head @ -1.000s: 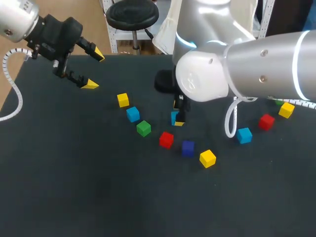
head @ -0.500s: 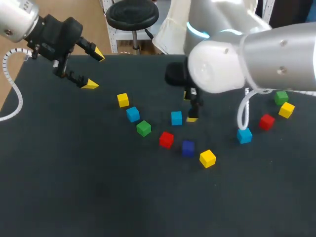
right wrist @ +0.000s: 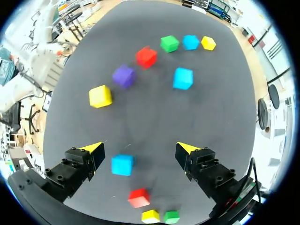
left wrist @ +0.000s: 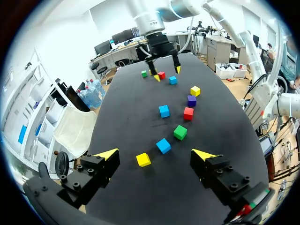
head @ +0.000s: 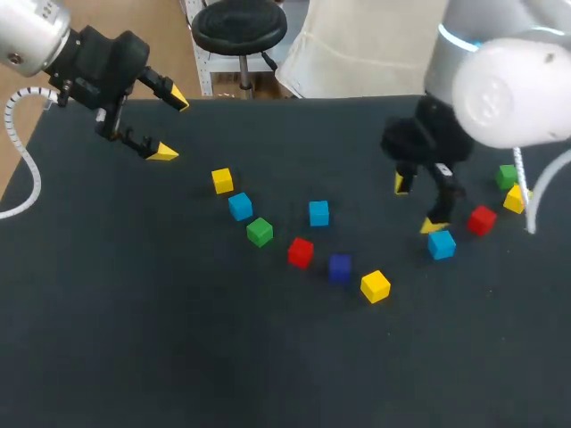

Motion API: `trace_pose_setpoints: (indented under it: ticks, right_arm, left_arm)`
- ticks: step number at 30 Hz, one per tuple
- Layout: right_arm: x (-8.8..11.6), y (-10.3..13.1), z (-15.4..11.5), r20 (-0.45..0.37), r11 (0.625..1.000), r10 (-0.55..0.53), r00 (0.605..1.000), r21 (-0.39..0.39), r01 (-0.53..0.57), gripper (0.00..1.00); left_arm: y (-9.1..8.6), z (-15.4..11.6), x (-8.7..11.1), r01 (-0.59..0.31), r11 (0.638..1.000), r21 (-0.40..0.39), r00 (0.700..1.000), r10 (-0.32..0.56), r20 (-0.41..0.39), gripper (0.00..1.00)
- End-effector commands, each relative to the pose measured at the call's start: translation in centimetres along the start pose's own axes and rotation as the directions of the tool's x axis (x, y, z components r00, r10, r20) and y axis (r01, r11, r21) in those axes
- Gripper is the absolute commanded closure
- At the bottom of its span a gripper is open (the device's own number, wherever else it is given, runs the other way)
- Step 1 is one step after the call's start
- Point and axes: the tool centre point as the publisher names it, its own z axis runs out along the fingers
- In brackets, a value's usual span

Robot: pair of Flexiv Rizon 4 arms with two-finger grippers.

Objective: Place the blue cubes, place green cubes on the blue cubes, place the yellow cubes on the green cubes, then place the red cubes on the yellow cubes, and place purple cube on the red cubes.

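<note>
Over the table's [head: 178,357] far left corner, head view, you will find the left gripper [head: 172,127] hanging with fingers spread, holding nothing. Your right gripper [head: 417,204], likewise spread and empty, stands just beside the right-hand blue cube [head: 441,243], which sits flat, near the red cube [head: 482,219].

Left wrist view: the left gripper [left wrist: 155,153] gapes. A yellow cube [left wrist: 143,159] lies flat ahead of the gap, touching neither finger.

Right wrist view: the right gripper [right wrist: 139,147] is agape. The right-hand blue cube [right wrist: 122,165] lies below the gap, nearer one finger and untouched, its faces roughly square to the finger line.
</note>
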Motion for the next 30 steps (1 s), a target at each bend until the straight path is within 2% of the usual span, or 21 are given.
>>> trace_pose_setpoints:
  ticks: [1, 6, 14, 20, 30]
  right_arm:
    - [1.3, 3.4, 0.3, -0.027, 0.997, -0.003, 1.000, 0.072, 0.005, 0.00]
    - [2.6, 5.0, 1.4, -0.059, 0.995, -0.014, 0.998, 0.096, 0.019, 0.00]
    - [4.3, 5.4, 2.7, -0.059, 0.994, 0.012, 0.998, 0.105, -0.005, 0.00]
    - [5.7, 4.9, 3.3, -0.047, 0.993, 0.022, 0.999, 0.113, -0.016, 0.00]
    - [6.7, 3.7, 4.2, -0.039, 0.994, 0.026, 0.999, 0.103, -0.021, 0.00]
  left_arm:
    - [-0.1, 0.0, 0.1, -0.003, 1.000, -0.002, 1.000, 0.003, 0.001, 0.00]
    - [-0.1, 0.0, 0.1, -0.003, 1.000, -0.002, 1.000, 0.003, 0.001, 0.00]
    - [-0.1, 0.0, 0.1, -0.003, 1.000, -0.002, 1.000, 0.003, 0.001, 0.00]
    - [-0.1, 0.0, 0.1, -0.003, 1.000, -0.002, 1.000, 0.003, 0.001, 0.00]
    - [-0.1, 0.0, 0.1, -0.003, 1.000, -0.002, 1.000, 0.003, 0.001, 0.00]
